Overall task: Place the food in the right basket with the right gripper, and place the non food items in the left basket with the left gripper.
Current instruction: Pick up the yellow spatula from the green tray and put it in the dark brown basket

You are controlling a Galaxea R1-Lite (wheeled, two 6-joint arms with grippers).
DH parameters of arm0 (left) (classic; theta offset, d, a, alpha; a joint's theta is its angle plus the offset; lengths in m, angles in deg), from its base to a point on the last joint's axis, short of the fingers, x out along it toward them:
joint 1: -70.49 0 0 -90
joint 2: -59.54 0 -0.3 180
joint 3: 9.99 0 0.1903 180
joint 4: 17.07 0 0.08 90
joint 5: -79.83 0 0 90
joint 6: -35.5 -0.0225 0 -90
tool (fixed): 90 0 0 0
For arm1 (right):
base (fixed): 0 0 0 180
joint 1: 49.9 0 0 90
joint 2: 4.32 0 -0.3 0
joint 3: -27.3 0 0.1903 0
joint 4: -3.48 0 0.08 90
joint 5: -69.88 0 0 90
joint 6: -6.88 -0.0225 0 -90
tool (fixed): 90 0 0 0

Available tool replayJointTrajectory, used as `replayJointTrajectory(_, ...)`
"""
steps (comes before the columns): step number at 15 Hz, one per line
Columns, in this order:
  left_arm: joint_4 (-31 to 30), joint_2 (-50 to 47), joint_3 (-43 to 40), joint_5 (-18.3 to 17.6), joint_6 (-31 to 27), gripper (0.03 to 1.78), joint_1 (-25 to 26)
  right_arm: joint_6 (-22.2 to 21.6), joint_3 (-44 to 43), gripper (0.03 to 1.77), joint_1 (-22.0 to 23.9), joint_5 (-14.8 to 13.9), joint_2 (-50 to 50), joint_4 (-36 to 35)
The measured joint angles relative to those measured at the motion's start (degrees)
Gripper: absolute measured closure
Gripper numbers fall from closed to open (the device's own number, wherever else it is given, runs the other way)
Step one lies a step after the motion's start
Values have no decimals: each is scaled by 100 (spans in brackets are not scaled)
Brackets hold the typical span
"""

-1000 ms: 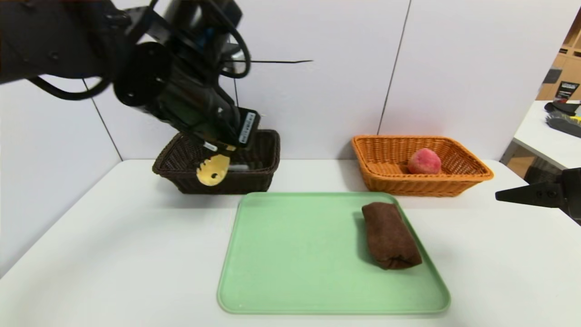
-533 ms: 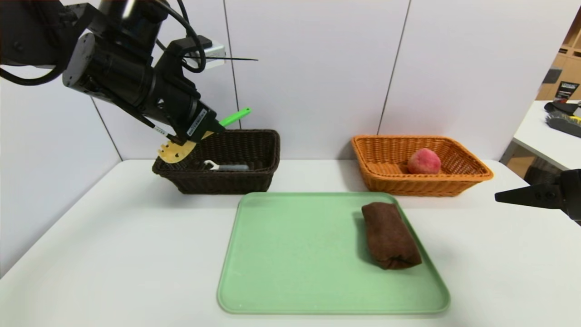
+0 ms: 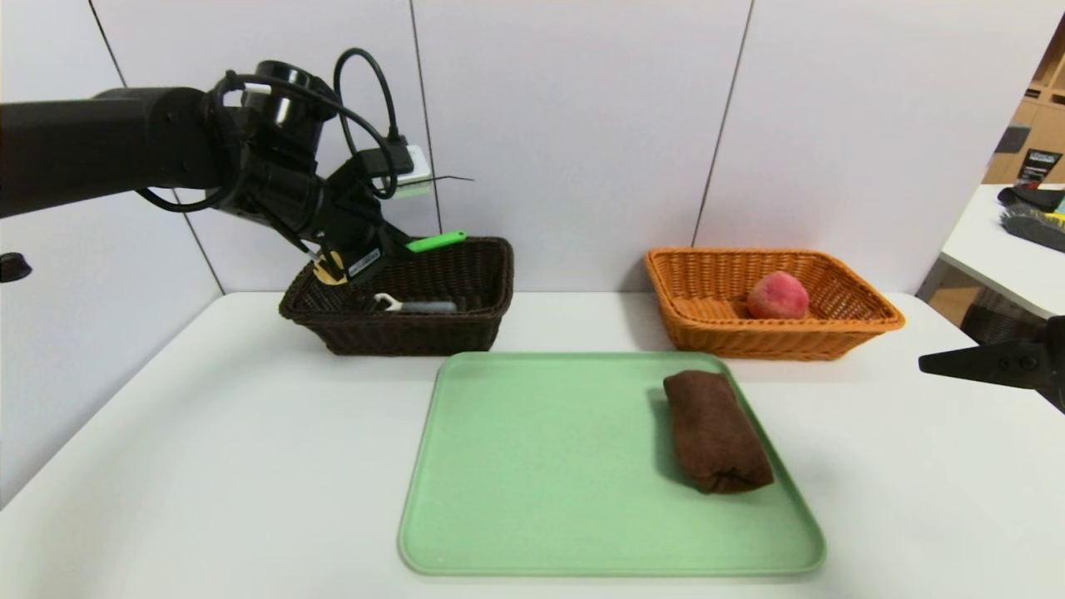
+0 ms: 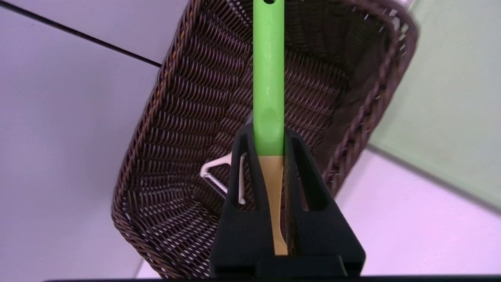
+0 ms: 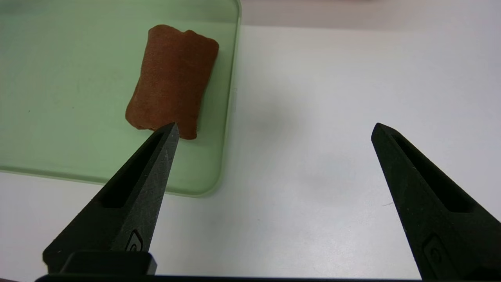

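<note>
Green-handled and tan-headed, the spaghetti server is pinched between the shut jaws of the left gripper, which grip it where the green handle meets the pale wooden part. It hangs over the near-left part of the dark brown wicker basket, its green handle pointing toward the robot's right above the basket and its toothed head poking out on the left side of the gripper. In the left wrist view the handle runs straight out from between the fingers across the basket's open interior. A white peeler with a grey handle lies on the floor of that basket, below the gripper.

On the right side of the white table, the orange wicker basket holds a pink peach. Between and in front of the two baskets sits a light green tray, with a rolled brown towel lying near its right edge.

Well off to the right, the right gripper hangs above the table beside the tray, its jaws spread wide and holding nothing; its wrist view shows the towel past one fingertip.
</note>
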Motion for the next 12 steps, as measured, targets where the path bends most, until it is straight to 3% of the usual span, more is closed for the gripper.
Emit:
replayJointTrajectory(3,-472,375,2,-5,-606,166,195,13,68,11,0,2,-201,4)
replayJointTrajectory(11,-913,920,5,0,-800,166,278,20,143,11,-28,0,-339,-13)
replayJointTrajectory(12,-922,942,5,2,-789,147,278,20,151,11,-28,0,-341,-10)
